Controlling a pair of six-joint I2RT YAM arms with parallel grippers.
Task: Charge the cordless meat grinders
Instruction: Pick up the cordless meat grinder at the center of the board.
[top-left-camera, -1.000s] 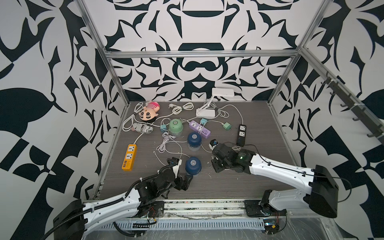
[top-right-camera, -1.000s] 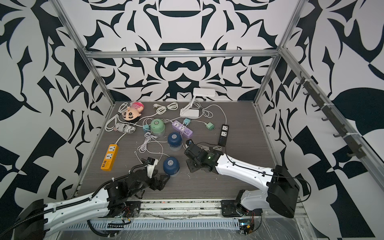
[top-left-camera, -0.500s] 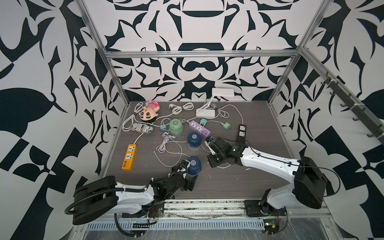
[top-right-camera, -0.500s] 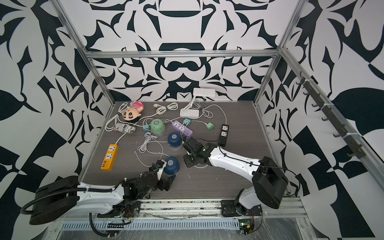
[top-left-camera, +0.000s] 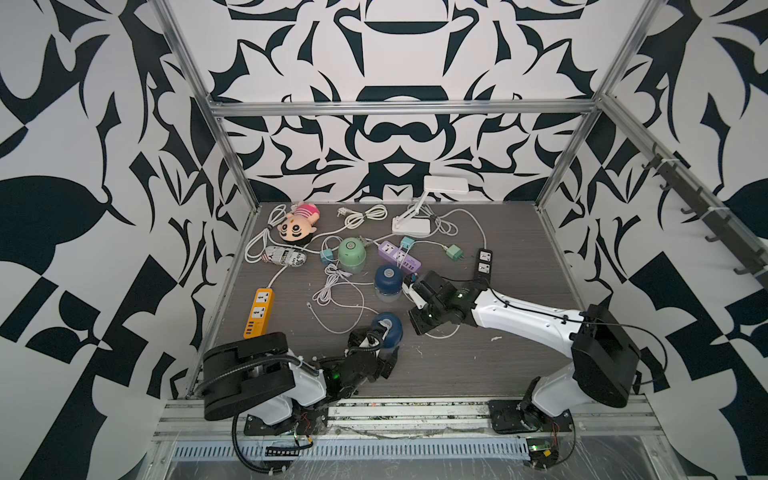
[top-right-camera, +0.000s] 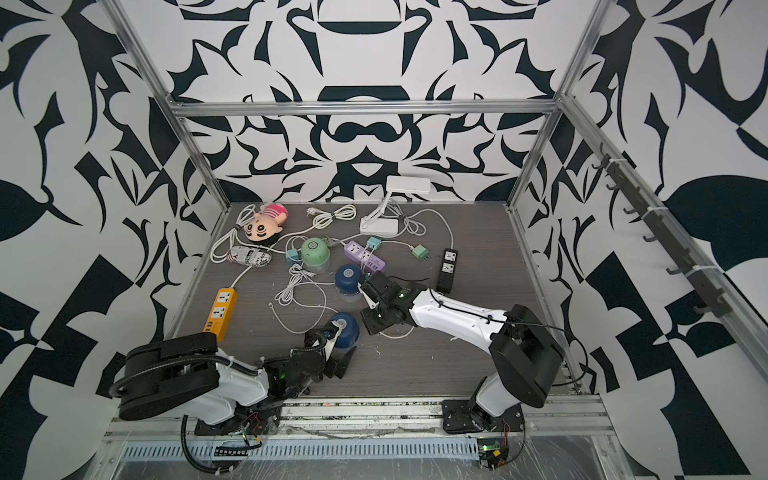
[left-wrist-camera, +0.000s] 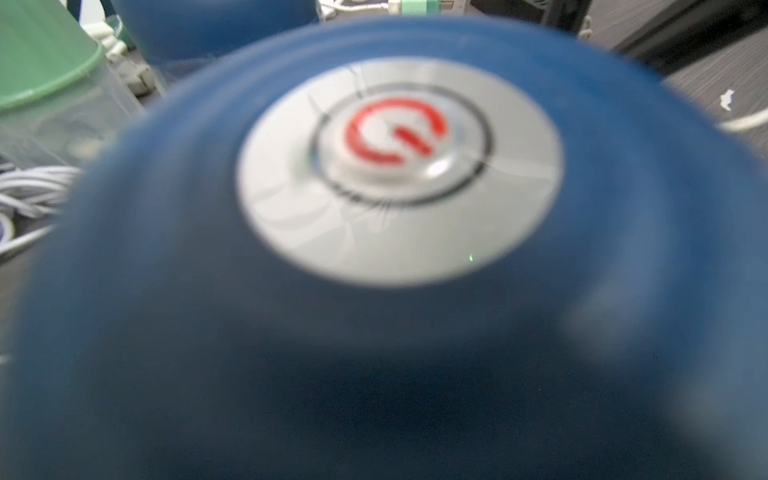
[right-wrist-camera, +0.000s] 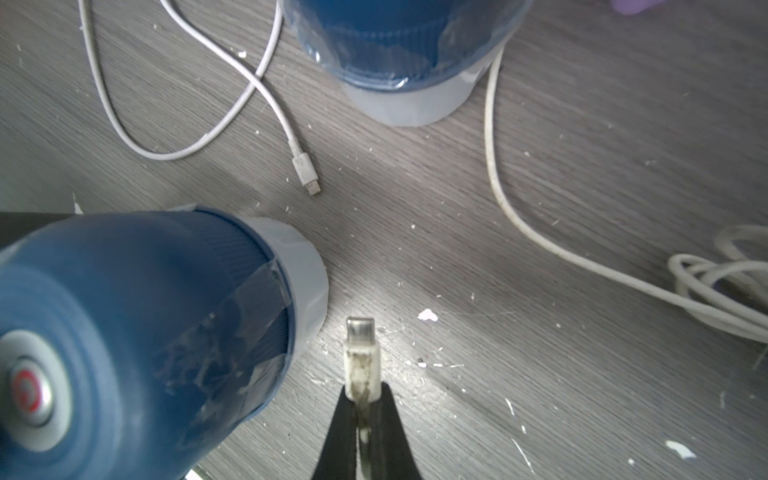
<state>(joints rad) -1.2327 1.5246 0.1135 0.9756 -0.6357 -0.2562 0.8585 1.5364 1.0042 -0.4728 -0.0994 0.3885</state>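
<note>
Three cordless meat grinders stand on the dark table. The mint green one (top-left-camera: 351, 253) (top-right-camera: 314, 251) is furthest back. A navy one (top-left-camera: 387, 280) (top-right-camera: 348, 279) is mid-table. The nearest navy one (top-left-camera: 390, 326) (top-right-camera: 345, 327) fills the left wrist view (left-wrist-camera: 166, 332), its silver button (left-wrist-camera: 399, 166) facing the camera. My left gripper (top-left-camera: 379, 345) (top-right-camera: 334, 345) is open, with jaws wide on either side of this near grinder. My right gripper (top-left-camera: 409, 289) (right-wrist-camera: 362, 395) is shut on a white cable plug (right-wrist-camera: 360, 345), low between the two navy grinders, metal tip forward.
A purple power strip (top-left-camera: 400, 257) lies behind the navy grinder, an orange one (top-left-camera: 259, 311) at the left and a black one (top-left-camera: 483, 262) at the right. Loose white cables (top-left-camera: 332, 291), another cable end (right-wrist-camera: 305, 170), a white lamp (top-left-camera: 415, 220) and a plush doll (top-left-camera: 297, 224) are around.
My left gripper has pushed forward around the near navy grinder, staying wide. My right gripper has carried the plug back and to the left, closer to the far navy grinder.
</note>
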